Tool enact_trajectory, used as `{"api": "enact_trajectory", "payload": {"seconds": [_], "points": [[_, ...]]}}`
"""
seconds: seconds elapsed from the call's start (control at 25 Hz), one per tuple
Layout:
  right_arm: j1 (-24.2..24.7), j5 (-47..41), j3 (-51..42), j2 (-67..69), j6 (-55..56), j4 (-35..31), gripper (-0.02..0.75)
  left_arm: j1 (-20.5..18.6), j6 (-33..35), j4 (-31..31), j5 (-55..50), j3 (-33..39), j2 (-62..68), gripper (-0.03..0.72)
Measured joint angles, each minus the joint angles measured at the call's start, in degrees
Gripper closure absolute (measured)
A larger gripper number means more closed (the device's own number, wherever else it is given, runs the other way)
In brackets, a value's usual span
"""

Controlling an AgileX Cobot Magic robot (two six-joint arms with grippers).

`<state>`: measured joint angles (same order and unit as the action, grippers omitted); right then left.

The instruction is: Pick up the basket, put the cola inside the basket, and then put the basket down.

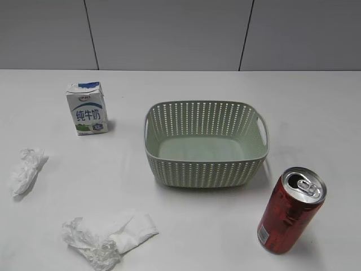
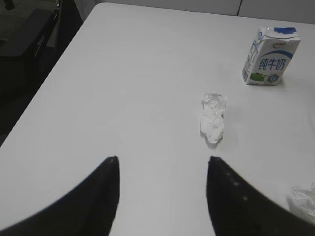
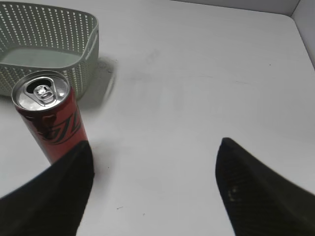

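Observation:
The pale sage-green basket (image 1: 206, 144) stands empty in the middle of the white table; its corner also shows in the right wrist view (image 3: 47, 44). The dark-red cola can (image 1: 290, 210) stands upright at the front right of the basket, apart from it; it also shows in the right wrist view (image 3: 49, 115). My right gripper (image 3: 155, 147) is open and empty over bare table, its left finger just in front of the can. My left gripper (image 2: 162, 160) is open and empty over bare table at the left. Neither gripper shows in the exterior view.
A white-and-blue milk carton (image 1: 87, 108) stands at the back left and shows in the left wrist view (image 2: 269, 55). Crumpled white tissues lie at the left (image 1: 26, 169) and at the front (image 1: 107, 237). The table's left edge (image 2: 44, 83) shows in the left wrist view.

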<state>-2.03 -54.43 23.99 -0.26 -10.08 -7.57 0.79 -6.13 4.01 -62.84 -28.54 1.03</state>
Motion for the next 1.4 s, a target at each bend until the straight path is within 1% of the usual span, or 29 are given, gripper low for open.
{"api": "enact_trajectory", "payload": {"seconds": [1.4], "points": [[0.00, 0.00, 0.00, 0.00, 0.04, -0.22, 0.153, 0.00, 0.00, 0.00, 0.00, 0.00, 0.00, 0.261]]}}
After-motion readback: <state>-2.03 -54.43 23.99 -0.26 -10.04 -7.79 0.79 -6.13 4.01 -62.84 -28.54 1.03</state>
